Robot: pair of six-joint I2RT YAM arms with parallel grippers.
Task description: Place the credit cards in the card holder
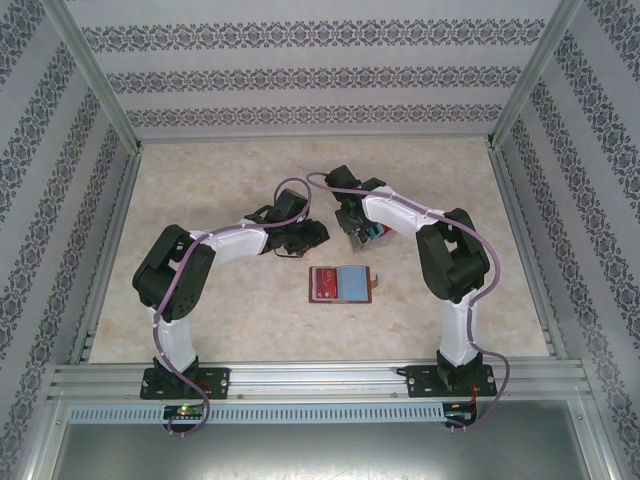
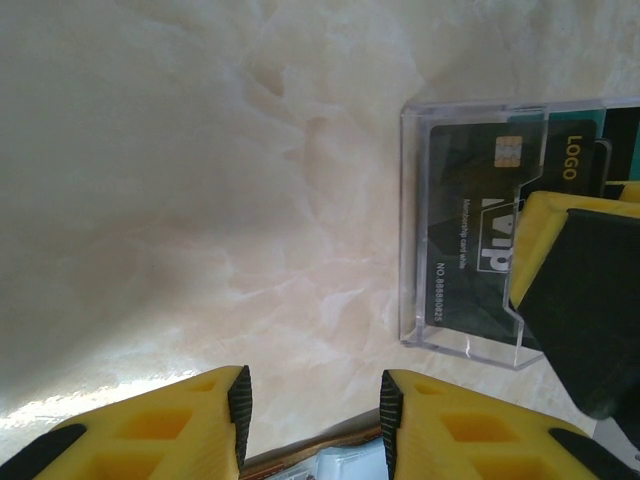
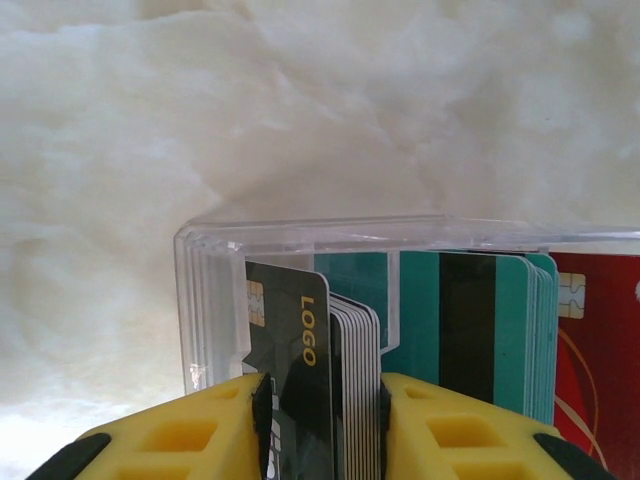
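Part open over dark grey cards (image 3: 300, 340) in one clear tray (image 3: 300, 230): right gripper (image 3: 322, 405); left gripper (image 2: 315, 405) spread; card holder (image 1: 372, 284) at tray's 6 o'clock: one red card (image 1: 323, 284), one empty light blue pocket.

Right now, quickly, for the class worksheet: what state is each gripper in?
Left gripper: open, holding nothing.
Right gripper: part open over dark grey cards standing in the clear tray.

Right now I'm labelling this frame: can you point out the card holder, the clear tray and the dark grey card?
card holder (image 1: 342, 284), top external view, its middle fold.
clear tray (image 3: 210, 310), right wrist view, its left wall.
dark grey card (image 3: 300, 400), right wrist view, its face below the LOGO print.
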